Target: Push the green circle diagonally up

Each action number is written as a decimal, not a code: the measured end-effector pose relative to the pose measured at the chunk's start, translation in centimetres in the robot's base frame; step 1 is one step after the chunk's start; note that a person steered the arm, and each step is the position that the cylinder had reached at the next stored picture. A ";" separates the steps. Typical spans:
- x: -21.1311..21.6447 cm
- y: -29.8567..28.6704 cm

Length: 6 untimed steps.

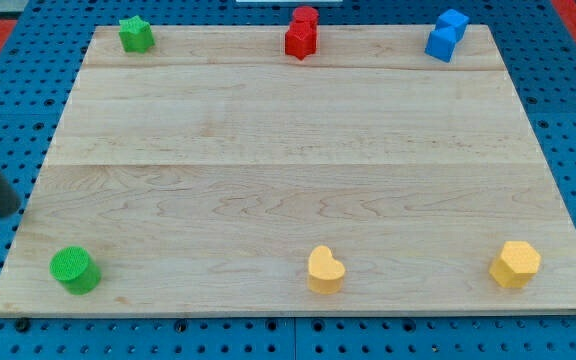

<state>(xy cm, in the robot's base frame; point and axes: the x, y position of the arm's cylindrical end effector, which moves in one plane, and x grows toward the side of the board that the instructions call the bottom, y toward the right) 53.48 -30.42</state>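
The green circle [74,269] is a short green cylinder at the board's bottom left corner. My rod shows as a dark blurred bar at the view's left edge, off the board. Its tip [6,211] ends just left of the board's left edge, above and to the left of the green circle, apart from it.
A wooden board [298,170] lies on a blue pegboard. A green star [136,34] sits at the top left, a red block [302,33] at the top middle, a blue block [446,36] at the top right. A yellow heart [325,269] and a yellow hexagon [515,264] sit along the bottom.
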 end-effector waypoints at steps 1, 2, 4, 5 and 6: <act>5.9 0.0; 8.1 0.7; 4.2 9.8; 1.4 10.7; 4.2 7.6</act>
<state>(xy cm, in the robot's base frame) 57.70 -22.79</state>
